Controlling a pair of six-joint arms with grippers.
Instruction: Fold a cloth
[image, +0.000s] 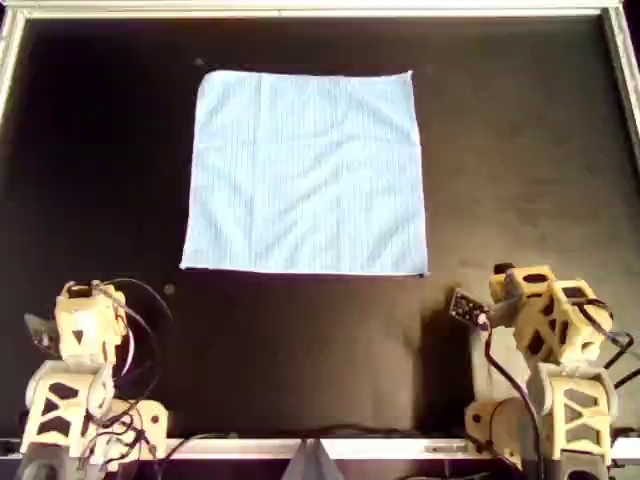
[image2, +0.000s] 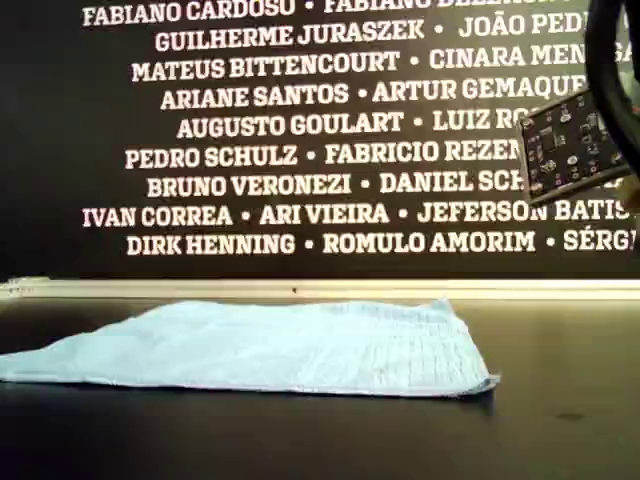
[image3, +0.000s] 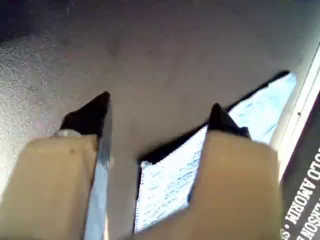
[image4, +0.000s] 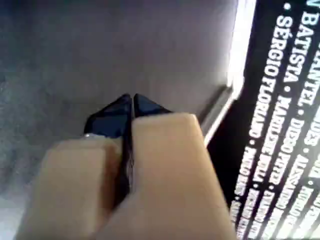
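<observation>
**newbie:** so how far along is the fold?

**oldhand:** Looks like 0 folds done to me. The cloth (image: 305, 172) lies spread flat as 1 single light-blue square on the black table (image: 100, 150), toward the far side in the overhead view, well apart from both arms. Faint crease lines, no edge turned over, though the exterior view shows it a bit rumpled.

**newbie:** grippers on it?

**oldhand:** Nope. The left gripper (image3: 157, 107) has its jaws spread wide with nothing between them; a corner of the cloth shows on the table beyond it. The right gripper (image4: 131, 100) has its jaws pressed together, holding nothing, over bare table. Both arms sit at the near edge in the overhead view. I'd say the whole job's left: reach, pinch an edge, carry it over.
</observation>
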